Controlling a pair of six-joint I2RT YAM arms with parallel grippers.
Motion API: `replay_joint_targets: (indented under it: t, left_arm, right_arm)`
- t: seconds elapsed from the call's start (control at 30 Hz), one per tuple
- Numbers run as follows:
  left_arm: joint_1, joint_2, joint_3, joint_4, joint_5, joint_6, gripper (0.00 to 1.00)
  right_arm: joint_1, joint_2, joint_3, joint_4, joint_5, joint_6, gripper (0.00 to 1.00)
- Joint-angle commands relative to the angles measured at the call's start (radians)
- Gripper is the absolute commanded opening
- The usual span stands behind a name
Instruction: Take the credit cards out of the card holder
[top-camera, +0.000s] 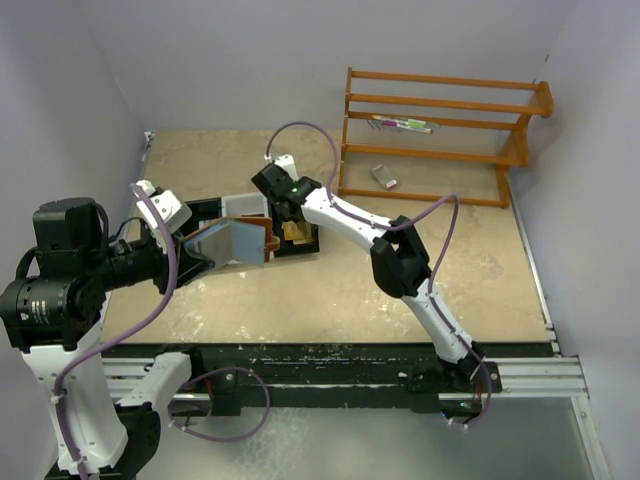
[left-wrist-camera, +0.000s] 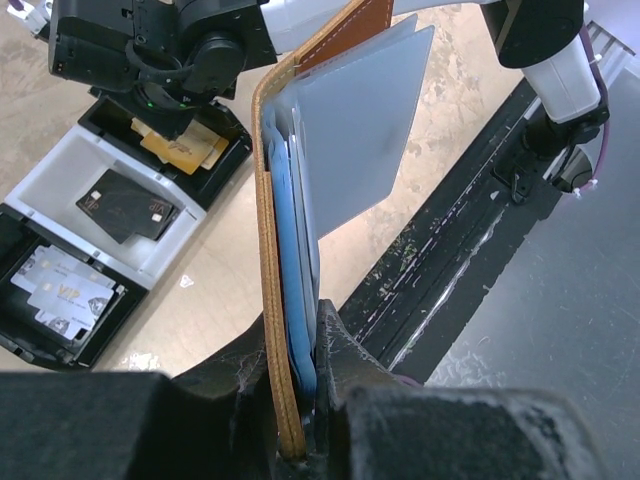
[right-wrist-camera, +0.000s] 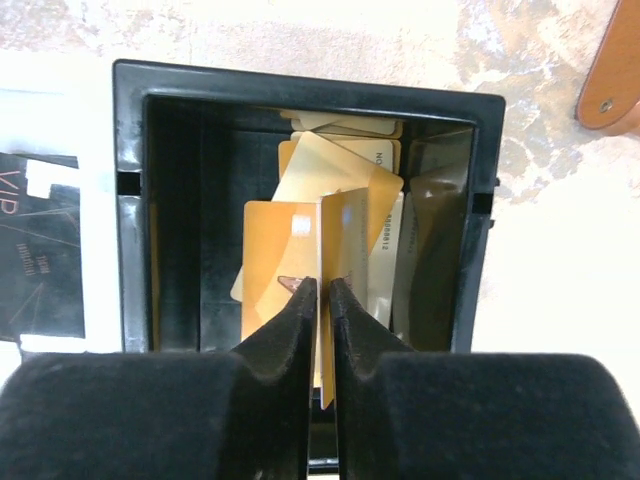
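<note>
My left gripper (top-camera: 195, 265) (left-wrist-camera: 305, 400) is shut on the lower edge of the brown leather card holder (top-camera: 240, 240) (left-wrist-camera: 264, 230) and holds it open and upright above the table. Clear, bluish plastic card (left-wrist-camera: 290, 260) sleeves stand inside it. My right gripper (top-camera: 290, 225) (right-wrist-camera: 323, 290) is shut on an orange-yellow flat piece (right-wrist-camera: 345, 235), held on edge above the tray's black end compartment (right-wrist-camera: 300, 85). Several orange-yellow pieces (right-wrist-camera: 275, 250) lie in that compartment. The holder's snap tab (right-wrist-camera: 610, 70) shows at the upper right of the right wrist view.
The three-compartment tray (top-camera: 235, 205) (left-wrist-camera: 60, 170) lies behind the holder. A black card (left-wrist-camera: 125, 205) is in its white middle part and silvery cards (left-wrist-camera: 65, 290) are in the near black part. A wooden rack (top-camera: 440, 130) stands at the back right.
</note>
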Motion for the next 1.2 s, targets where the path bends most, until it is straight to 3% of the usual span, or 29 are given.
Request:
replay_joint_targets:
  t: [0.0, 0.17, 0.4, 0.67, 0.9, 1.03, 1.17]
  left_arm:
    - [-0.002, 0.012, 0.025, 0.021, 0.053, 0.022, 0.14]
    - [-0.002, 0.005, 0.011, 0.043, 0.056, 0.012, 0.14]
    - [-0.002, 0.004, 0.006, 0.053, 0.063, 0.0, 0.14]
    - [-0.001, 0.007, -0.032, 0.076, 0.133, -0.019, 0.13]
    - [-0.001, 0.033, -0.036, 0.057, 0.174, -0.011, 0.12]
    - [-0.001, 0.045, -0.037, 0.052, 0.2, -0.012, 0.11]
    - [-0.002, 0.054, -0.025, 0.038, 0.21, 0.004, 0.11]
  right_arm:
    - [0.012, -0.091, 0.002, 0.04, -0.026, 0.024, 0.17]
    - [0.013, -0.189, -0.024, 0.094, -0.118, 0.016, 0.44]
    - [0.013, -0.35, -0.088, 0.146, -0.24, 0.009, 0.58]
    - [0.01, -0.707, -0.422, 0.341, -0.465, -0.053, 0.75]
    - [-0.007, -0.918, -0.604, 0.459, -0.733, -0.072, 0.8]
    - [-0.011, -1.017, -0.7, 0.621, -0.918, -0.051, 0.81]
    - [-0.022, -1.123, -0.789, 0.776, -0.979, -0.002, 0.82]
